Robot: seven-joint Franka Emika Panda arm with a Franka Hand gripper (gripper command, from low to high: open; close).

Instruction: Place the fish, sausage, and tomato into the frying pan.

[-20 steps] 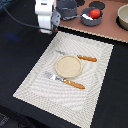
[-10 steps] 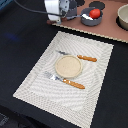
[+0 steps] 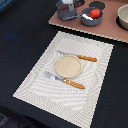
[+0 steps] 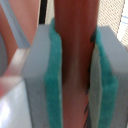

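Gripper: the gripper sat at the far edge of the scene, and its green pads were clamped on a reddish-brown rod, by every sign the sausage, running lengthwise between them.
Why that hold: the pads pressed the rod's long sides, likely so a thin round piece could not roll or swing out during the carry.
Frying pan: the frying pan stood just beside the gripper, toward the exterior view's right, on the reddish board.
Tomato: the tomato already lay inside the pan, a glossy red ball against the grey rim.
Fish: a whitish patch next to the tomato may have been the fish, too blurred to call.
Pot: a taller dark pot stood right under the arm, so the gripper appeared nearer to it than to the pan.
Place setting: the tan plate and two pieces of orange-handled cutlery lay on the striped mat, well away from the gripper on the near side, no part of this job.
Step in hand: carrying the sausage, I judged; release over the pan not yet made.
Risk: opening over the pot instead.
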